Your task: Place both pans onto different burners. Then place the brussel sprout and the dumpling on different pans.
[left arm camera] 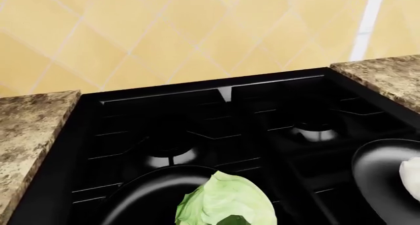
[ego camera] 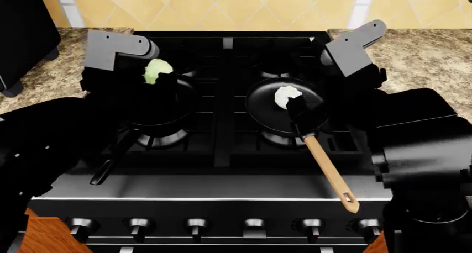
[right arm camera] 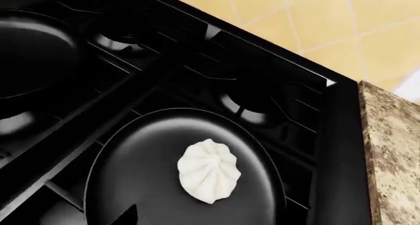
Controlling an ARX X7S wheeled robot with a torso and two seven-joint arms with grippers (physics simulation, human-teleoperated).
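The pale-green brussel sprout (left arm camera: 226, 200) is hanging in the left claw (ego camera: 157, 76) above the black-handled pan (ego camera: 158, 106); being light, leafy and soft, it wants gentle pinching across its middle; the dumpling (right arm camera: 208, 171) is sitting in the wooden-handled pan (right arm camera: 131, 161); the right claw's (ego camera: 299, 106) opening is hidden

We counted 2 pans on the stove (ego camera: 229, 175): 1 w/ black handle (ego camera: 158, 106), 1 w/ tan wooden handle (ego camera: 284, 106). 1 brussel sprout (ego camera: 156, 70), 1 dumpling (ego camera: 284, 96). 4 burners: 2 rear (left arm camera: 170, 156) (left arm camera: 315, 132), 2 front under the pans, partly hidden. 6 knobs (ego camera: 196, 224) along the front edge. 2 robot arms in head view, 1 per side. 2 granite counter sections (left arm camera: 33, 136) (left arm camera: 387, 80).
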